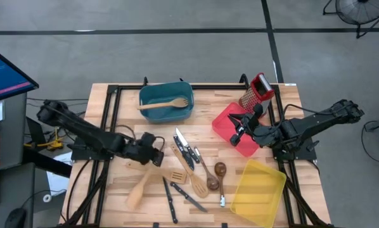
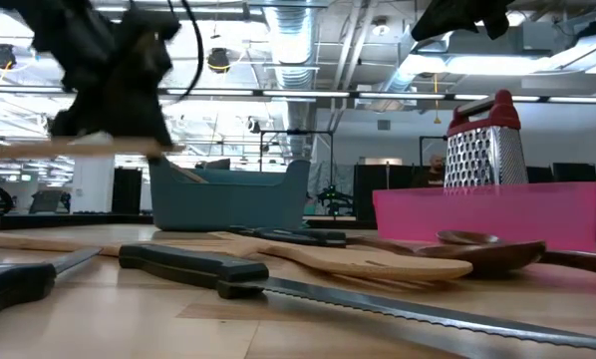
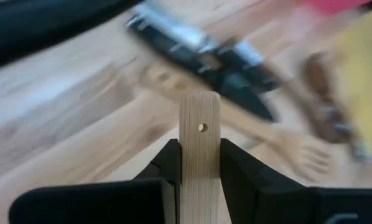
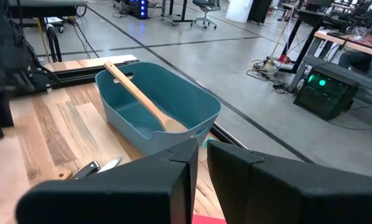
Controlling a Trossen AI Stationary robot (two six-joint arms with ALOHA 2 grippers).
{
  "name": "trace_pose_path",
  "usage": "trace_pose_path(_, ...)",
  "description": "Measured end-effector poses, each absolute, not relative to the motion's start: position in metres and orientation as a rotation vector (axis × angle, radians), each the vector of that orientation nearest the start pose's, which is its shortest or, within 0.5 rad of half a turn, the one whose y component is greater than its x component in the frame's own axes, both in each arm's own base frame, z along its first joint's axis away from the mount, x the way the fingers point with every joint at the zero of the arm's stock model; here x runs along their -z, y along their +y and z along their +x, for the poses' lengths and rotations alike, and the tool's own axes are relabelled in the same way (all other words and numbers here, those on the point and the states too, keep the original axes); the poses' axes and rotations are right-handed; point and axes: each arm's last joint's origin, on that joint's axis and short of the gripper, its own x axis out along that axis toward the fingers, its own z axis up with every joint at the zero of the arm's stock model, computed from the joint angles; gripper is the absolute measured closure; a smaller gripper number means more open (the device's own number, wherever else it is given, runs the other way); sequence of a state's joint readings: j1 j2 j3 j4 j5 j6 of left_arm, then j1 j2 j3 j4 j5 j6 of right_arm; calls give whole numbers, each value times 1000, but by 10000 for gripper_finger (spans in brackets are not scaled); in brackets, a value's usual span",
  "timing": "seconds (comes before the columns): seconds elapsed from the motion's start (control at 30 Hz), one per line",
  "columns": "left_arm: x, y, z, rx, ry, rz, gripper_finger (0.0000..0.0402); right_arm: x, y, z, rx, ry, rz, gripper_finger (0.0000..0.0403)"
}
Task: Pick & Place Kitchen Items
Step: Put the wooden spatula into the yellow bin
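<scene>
Wooden spatula [image 3: 199,155] is clamped between the left gripper [image 1: 153,152] fingers at lower left of the high view. Right gripper [image 1: 237,135] hovers over the red bin [image 1: 225,120], fingers nearly together, empty.

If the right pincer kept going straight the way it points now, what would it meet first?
Probably the teal bin holding a wooden fork: the right pincer, above the red bin, faces it in its wrist view. It might pass above the rim; depth is unclear.
</scene>
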State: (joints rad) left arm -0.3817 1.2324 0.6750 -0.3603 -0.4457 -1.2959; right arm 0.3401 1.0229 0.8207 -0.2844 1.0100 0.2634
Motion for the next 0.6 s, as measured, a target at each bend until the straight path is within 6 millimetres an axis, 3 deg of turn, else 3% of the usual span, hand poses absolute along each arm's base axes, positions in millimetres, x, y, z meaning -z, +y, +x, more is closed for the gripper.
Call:
trace_pose_path(0.37, -291, -60, 186, -195, 182, -754, 343, -300, 46, 204, 699, 296, -59, 356)
trace_pose_path(0.6, -335, -56, 165, 81, -88, -633, 343, -300, 46, 204, 699, 296, -59, 356)
